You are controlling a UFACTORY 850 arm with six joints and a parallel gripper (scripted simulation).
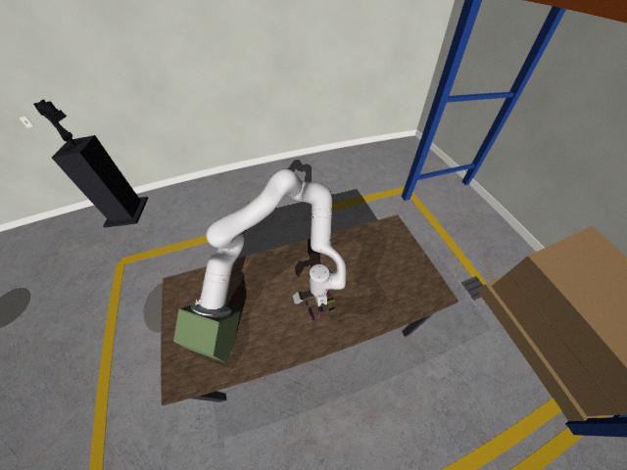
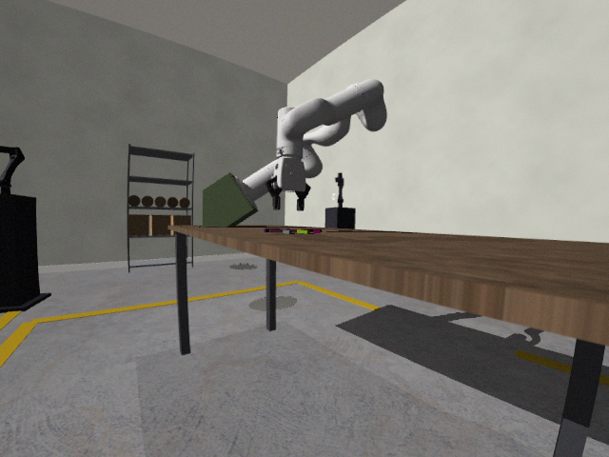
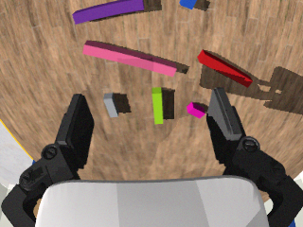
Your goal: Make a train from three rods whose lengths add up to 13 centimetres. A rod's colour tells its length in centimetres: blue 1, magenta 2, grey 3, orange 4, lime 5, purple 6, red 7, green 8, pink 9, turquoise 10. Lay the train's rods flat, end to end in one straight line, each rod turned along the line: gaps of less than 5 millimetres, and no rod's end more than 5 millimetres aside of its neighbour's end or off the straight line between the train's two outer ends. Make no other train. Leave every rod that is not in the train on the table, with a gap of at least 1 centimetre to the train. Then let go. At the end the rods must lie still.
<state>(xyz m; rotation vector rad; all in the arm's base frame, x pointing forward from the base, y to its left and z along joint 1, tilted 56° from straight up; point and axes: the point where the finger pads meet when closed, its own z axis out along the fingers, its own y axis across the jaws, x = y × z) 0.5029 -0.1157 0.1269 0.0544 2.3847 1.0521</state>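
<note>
My gripper (image 1: 321, 306) (image 2: 288, 208) (image 3: 149, 105) is open and empty, high above the rods. In the wrist view a lime rod (image 3: 158, 106) (image 1: 330, 301) (image 2: 302, 231) lies between a short grey rod (image 3: 111, 105) (image 1: 331, 309) on its left and a small magenta rod (image 3: 196, 110) (image 2: 317, 230) on its right, all apart. Above them in that view lies a long pink rod (image 3: 129, 59), slanted, with a red rod (image 3: 224, 68) to its right. A purple rod (image 3: 109, 10) (image 1: 311, 313) and a small blue rod (image 3: 188, 4), cut by the frame, lie at the top. No rods touch.
The rods lie on the brown wooden table (image 1: 374, 283) (image 2: 442, 250). The arm stands on a green block (image 1: 205, 331) (image 2: 225, 202) at one end of the table. The arm's shadow falls near the red rod. A table edge shows at the wrist view's left.
</note>
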